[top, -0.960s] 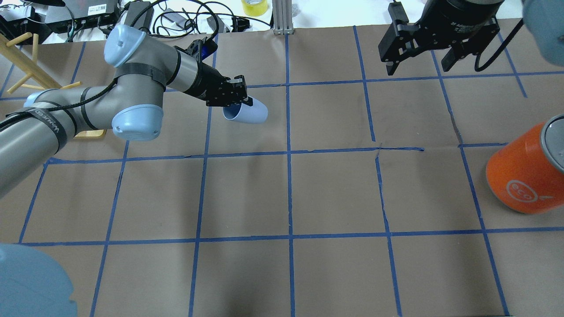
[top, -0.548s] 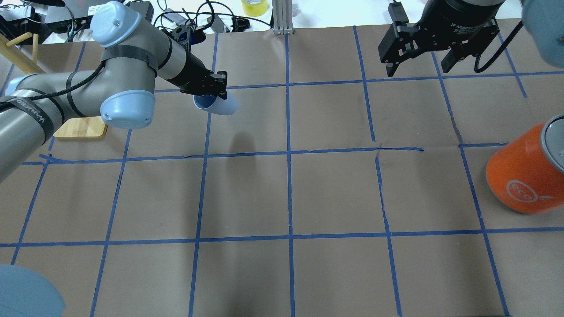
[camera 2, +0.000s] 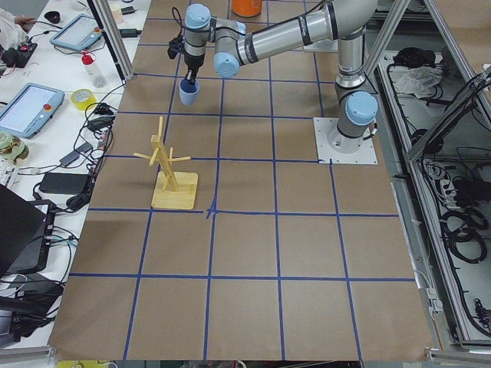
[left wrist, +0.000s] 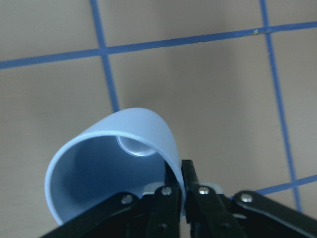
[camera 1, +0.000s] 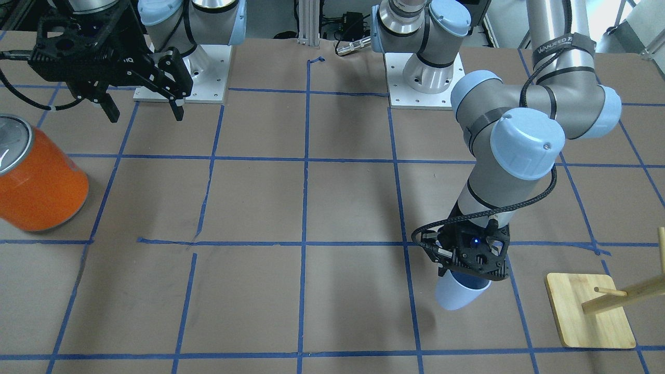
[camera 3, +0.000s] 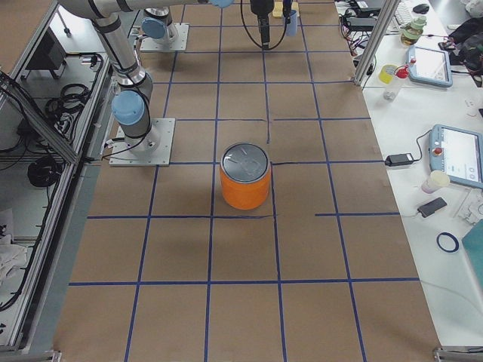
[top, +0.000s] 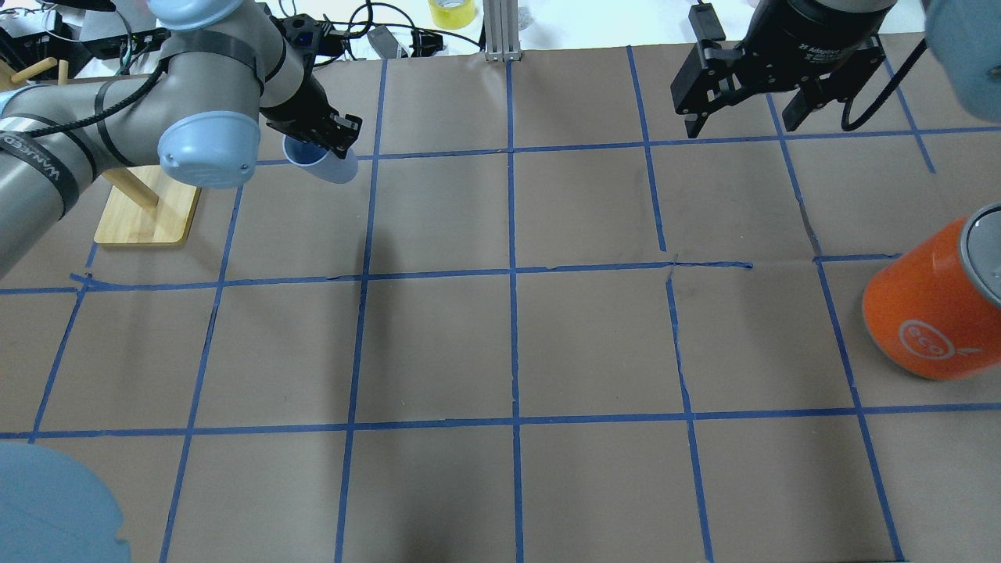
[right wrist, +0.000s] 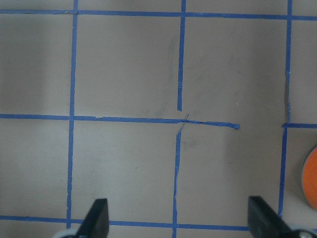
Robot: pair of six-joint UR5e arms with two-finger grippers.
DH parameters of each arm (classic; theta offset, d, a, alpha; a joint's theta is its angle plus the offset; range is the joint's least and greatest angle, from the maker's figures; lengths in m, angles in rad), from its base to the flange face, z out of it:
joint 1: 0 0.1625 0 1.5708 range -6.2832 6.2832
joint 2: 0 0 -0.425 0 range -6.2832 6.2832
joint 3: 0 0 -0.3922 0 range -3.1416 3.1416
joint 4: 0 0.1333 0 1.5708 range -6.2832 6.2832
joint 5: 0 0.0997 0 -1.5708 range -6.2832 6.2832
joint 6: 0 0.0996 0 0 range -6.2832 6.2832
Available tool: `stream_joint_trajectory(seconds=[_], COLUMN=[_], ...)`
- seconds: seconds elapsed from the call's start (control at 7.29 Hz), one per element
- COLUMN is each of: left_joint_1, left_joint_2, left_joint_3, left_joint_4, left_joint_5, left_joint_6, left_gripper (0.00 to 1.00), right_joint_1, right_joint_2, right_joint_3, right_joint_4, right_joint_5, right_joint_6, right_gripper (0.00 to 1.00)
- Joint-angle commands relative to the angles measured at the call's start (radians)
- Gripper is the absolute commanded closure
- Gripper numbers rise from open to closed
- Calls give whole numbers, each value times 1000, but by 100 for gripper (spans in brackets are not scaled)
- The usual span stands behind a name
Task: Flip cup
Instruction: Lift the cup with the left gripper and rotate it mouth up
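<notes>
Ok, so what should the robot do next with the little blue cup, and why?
Probably lower it gently onto the table. The left hand pinches the cup by its rim, with the open end up and the bottom down, so the flip looks nearly done. It seems to hang just above the table, so it should be set down before the hand lets go.

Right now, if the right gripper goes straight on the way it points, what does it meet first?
The right gripper points down at the table; it would meet bare paper near the blue tape. The orange can stands aside. Depth is unclear.
</notes>
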Motion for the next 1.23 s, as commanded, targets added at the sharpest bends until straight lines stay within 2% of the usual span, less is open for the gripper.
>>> stream_joint_trajectory(seconds=[0.0,0.41,0.55,0.69,0.96,1.1], left_joint_1=[45,47,47,47,47,47], left_joint_2=[-56,-95,-101,-107,-110,-103], left_joint_3=[5,4,4,-6,-6,5], left_joint_4=[3,14,14,14,14,12], left_joint_5=[50,78,78,76,75,79], left_joint_6=[42,19,19,19,13,11], left_gripper=[100,98,94,82,18,5], right_joint_1=[0,2,2,2,2,2], right_joint_2=[0,0,0,0,1,1], right_joint_3=[0,2,2,2,2,2], right_joint_4=[0,2,2,2,2,2], right_joint_5=[0,0,0,0,0,0], right_joint_6=[0,0,0,0,0,0], right_gripper=[0,0,0,0,0,0])
